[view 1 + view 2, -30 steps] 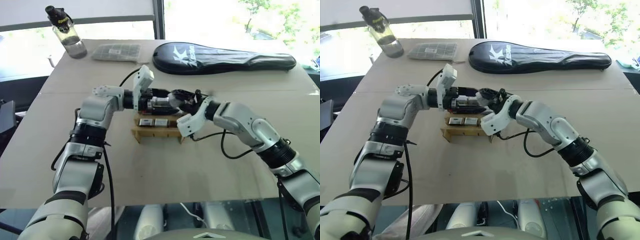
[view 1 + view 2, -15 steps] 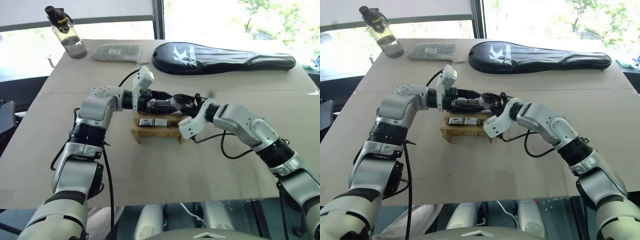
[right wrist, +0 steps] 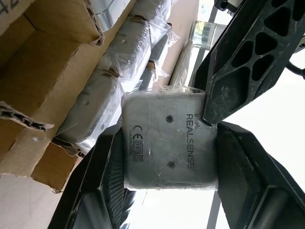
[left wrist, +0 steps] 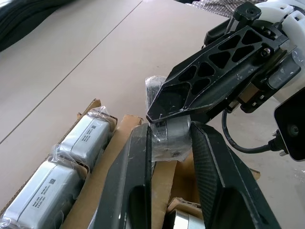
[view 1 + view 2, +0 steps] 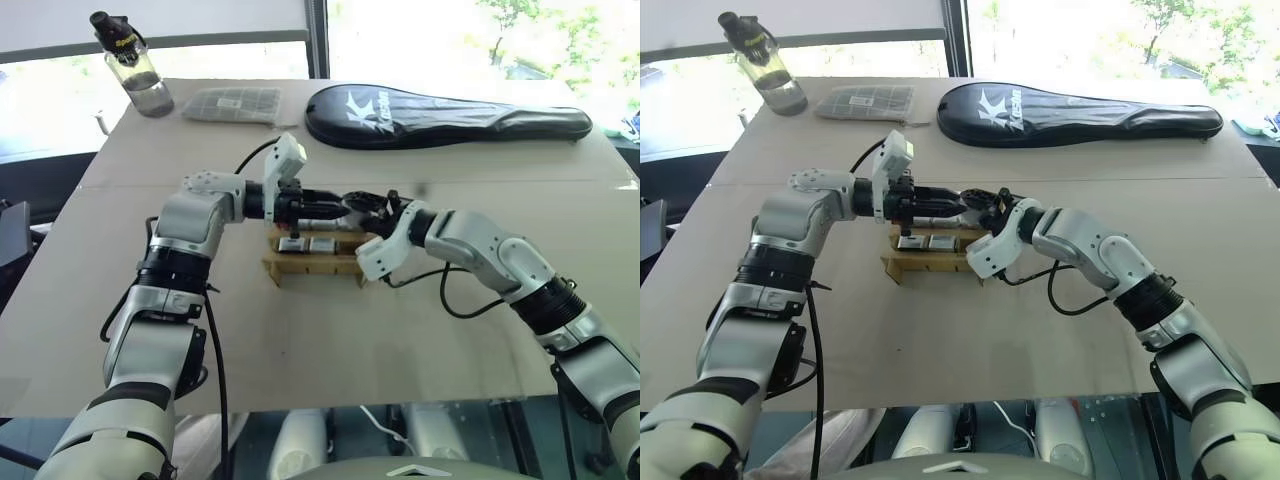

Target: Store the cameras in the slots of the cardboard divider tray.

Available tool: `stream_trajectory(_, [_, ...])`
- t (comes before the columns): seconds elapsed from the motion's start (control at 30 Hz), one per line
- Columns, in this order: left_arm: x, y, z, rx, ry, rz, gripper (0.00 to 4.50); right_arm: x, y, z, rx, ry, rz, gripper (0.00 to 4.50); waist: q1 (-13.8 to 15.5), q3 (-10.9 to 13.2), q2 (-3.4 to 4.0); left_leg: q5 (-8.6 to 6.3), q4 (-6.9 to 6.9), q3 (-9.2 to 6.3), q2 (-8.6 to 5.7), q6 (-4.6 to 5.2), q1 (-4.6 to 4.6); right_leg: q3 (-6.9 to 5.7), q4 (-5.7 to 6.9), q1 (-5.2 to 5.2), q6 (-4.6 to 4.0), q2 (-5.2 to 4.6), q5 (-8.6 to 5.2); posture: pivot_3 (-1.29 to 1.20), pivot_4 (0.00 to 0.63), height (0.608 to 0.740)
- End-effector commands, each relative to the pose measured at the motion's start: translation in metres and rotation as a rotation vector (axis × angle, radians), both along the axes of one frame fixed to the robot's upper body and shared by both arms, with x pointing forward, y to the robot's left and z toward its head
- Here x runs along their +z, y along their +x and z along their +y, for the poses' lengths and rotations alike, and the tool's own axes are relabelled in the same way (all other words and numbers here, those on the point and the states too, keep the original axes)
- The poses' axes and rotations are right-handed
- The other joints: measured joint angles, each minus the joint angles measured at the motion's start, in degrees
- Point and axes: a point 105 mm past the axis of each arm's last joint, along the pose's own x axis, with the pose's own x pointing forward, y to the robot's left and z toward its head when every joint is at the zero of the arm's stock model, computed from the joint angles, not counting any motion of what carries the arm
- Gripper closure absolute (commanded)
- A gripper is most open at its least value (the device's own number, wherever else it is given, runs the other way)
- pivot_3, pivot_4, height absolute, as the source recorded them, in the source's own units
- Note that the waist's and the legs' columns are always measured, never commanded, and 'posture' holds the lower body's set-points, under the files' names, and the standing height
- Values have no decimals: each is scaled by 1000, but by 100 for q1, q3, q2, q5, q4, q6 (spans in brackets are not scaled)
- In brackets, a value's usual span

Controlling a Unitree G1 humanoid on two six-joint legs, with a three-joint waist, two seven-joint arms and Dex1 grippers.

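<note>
Pincers, left [image 4: 169, 143] and right [image 3: 167, 143], both clamp one camera [image 3: 167, 138] above tray [image 5: 315, 262].

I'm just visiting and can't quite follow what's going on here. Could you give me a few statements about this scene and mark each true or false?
1. Both pincers grip one wrapped camera above the cardboard divider tray. True.
2. The tray holds no cameras. False: two wrapped ones sit in its slots.
3. A black racket case lies at the table's far side. True.
4. The water bottle lies on its side. False: it stands upright.
</note>
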Motion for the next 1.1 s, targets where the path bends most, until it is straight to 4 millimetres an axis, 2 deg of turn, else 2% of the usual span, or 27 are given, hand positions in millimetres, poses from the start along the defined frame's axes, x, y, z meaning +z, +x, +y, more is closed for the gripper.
stream_trajectory(0.03, [8, -4, -7, -44, -3, -42, 3880, 24, 1, 3, 0, 88, -51, 1178, 1, 0, 0, 0, 0, 0, 0, 0, 0, 0, 0, 0, 0, 0, 0, 0, 150, 740])
stream_trajectory(0.13, [12, -3, -7, -53, -10, -73, 3880, 26, 2, -2, -29, 133, -17, 73, -1, 0, 0, 0, 0, 0, 0, 0, 0, 0, 0, 0, 0, 0, 0, 0, 150, 740])
stream_trajectory(0.37, [25, -6, -7, -100, -45, -128, 3880, 36, -13, -42, -133, 204, 109, 24, 29, 0, 0, 0, 1, -2, -1, 0, -4, -1, -3, 2, 1, -4, 0, 0, 150, 740])
stream_trajectory(0.43, [24, -9, -8, -143, -38, -131, 3880, 29, -21, -65, -205, 348, 310, 24, 22, 0, 0, 0, 0, -5, -1, 0, -4, -5, -4, 3, 1, -3, 0, 0, 150, 740])
stream_trajectory(0.53, [15, -16, -11, -209, 6, -152, 3880, 7, -42, -113, -322, 676, 767, 24, 104, -4, -4, 0, -1, -37, 0, 0, -3, -32, -7, 21, 1, -2, -1, 0, 150, 740])
stream_trajectory(0.67, [7, -18, -9, -244, 60, -172, 3880, 1, -72, -148, -332, 888, 1088, 24, 146, 0, 3, -1, 7, -33, -5, 1, 5, -25, -6, 28, 1, -5, 0, 0, 150, 740])
stream_trajectory(0.77, [3, -18, -5, -264, 87, -175, 3880, 5, -97, -175, -323, 1069, 1295, 24, 146, 0, 1, -2, 11, -45, -6, 4, 27, -7, -5, 39, 1, 6, 0, 0, 150, 740])
stream_trajectory(0.93, [-4, -18, -5, -316, 158, -207, 3880, 1, -144, -186, -270, 1042, 1441, 24, 170, 0, -1, -19, -9, -56, -4, 33, 83, -6, -10, 89, -1, 14, -3, 0, 150, 740])
stream_trajectory(1.1, [-16, -12, 0, -359, 312, -243, 3880, -1, -168, -189, -215, 1077, 1508, 24, 167, 1, -5, -21, -2, -49, -4, 36, 85, 8, -10, 92, 1, 13, -3, 0, 150, 740])
